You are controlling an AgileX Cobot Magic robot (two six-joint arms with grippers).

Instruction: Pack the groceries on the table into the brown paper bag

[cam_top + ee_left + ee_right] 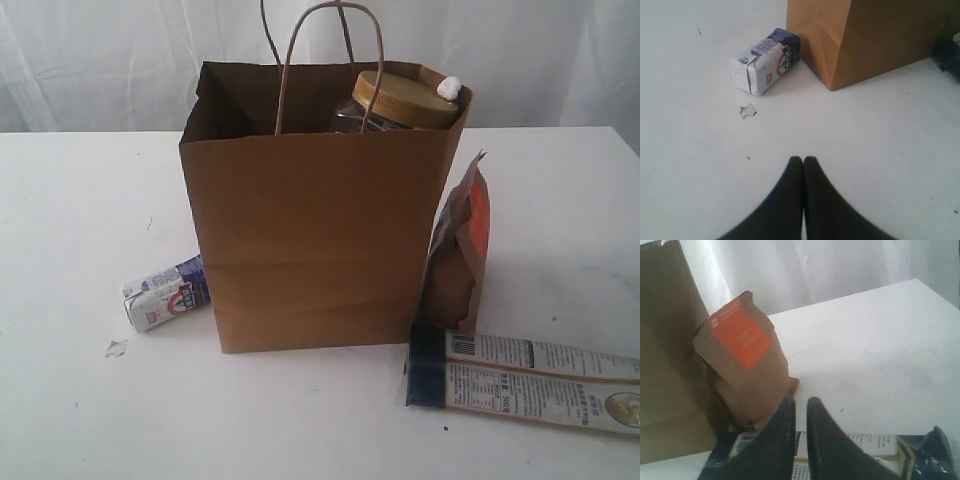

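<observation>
Left pincer (803, 161) and right pincer (800, 402) both clenched, empty. Gold-lidded clear jar (400, 100) sits in the tall brown paper bag (310, 250) mid-frame. Small white-blue carton (165, 293), lower left on the white table (80, 200), looks next; left must open first.
</observation>
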